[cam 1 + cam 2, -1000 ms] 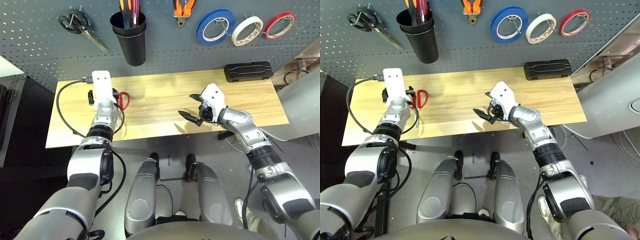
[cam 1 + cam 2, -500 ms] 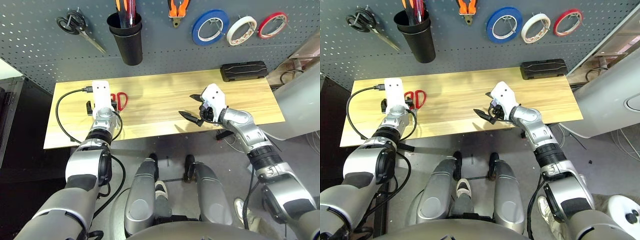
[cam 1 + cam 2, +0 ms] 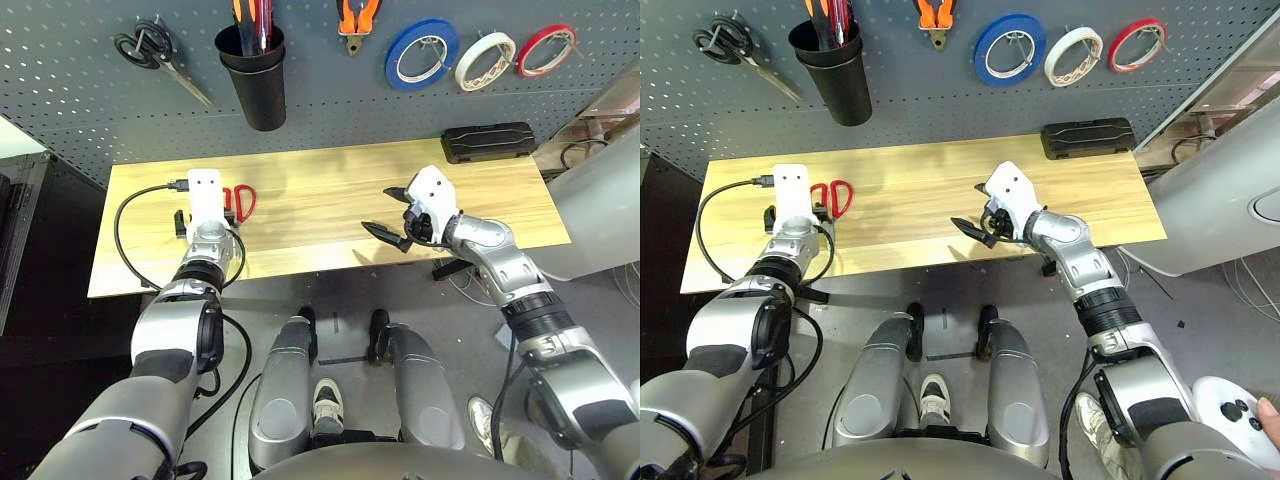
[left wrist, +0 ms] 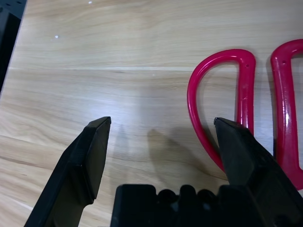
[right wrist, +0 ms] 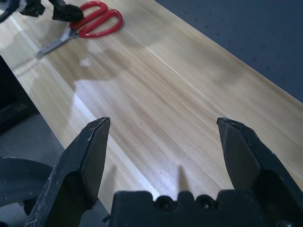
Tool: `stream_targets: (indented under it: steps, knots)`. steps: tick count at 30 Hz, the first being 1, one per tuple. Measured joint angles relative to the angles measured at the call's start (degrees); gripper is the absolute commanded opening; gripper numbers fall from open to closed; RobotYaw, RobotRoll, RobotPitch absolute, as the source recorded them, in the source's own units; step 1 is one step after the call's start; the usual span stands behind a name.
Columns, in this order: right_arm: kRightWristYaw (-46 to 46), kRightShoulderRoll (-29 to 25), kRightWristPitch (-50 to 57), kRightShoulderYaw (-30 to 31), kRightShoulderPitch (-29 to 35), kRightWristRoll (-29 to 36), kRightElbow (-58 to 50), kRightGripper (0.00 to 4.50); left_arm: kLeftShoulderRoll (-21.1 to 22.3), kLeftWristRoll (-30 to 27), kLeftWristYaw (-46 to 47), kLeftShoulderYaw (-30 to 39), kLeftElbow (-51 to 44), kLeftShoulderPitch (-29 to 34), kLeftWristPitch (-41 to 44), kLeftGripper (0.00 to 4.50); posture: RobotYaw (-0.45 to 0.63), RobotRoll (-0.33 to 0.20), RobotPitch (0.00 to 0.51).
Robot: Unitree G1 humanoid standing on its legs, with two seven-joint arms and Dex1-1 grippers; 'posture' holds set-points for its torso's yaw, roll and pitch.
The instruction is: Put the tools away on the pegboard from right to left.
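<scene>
Red-handled scissors (image 4: 246, 118) beside left fingers (image 4: 92, 156); blades in right wrist view.

The left arm's wrist covers the blades of the red-handled scissors (image 3: 243, 201); the picture's top edge cuts off the pliers (image 3: 357, 17) and the cup holder's (image 3: 255, 75) contents.

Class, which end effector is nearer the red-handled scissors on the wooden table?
Left. The left end effector hovers at the red-handled scissors; the right end effector hangs mid-table, well apart.

Silver jointed forearms (image 3: 500, 262), white wrist housings, black-fingered hands (image 3: 392, 218).
</scene>
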Motion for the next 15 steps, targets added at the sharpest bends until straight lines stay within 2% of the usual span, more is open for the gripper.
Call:
stream_targets:
  steps: [1, 8, 11, 15]
  knots:
    - [0.00, -0.05, 0.06, -0.02, 0.00, 0.02, 0.00, 4.50, -0.07, -0.15, -0.54, 0.19, -0.01, -0.04, 0.23, 3.87, 0.12, 0.000, 0.302]
    - [-0.02, -0.14, 0.31, -0.92, -0.03, 0.08, 0.02, 4.50, -1.48, -1.98, -3.96, 1.46, -0.74, -0.01, 2.57, 1.06, 0.12, 0.000, 0.301]
    - [-0.01, -0.12, 0.31, -0.99, -0.31, 0.07, 0.04, 4.50, -2.62, -2.58, -4.63, 1.86, -2.18, 0.58, 3.71, 0.03, 0.13, 0.000, 0.298]
    - [0.00, -0.08, 0.24, -1.12, -0.70, 0.07, 0.16, 4.50, -4.09, -3.40, -4.88, 2.29, -4.54, 2.29, 4.60, 0.03, 0.13, 0.000, 0.293]
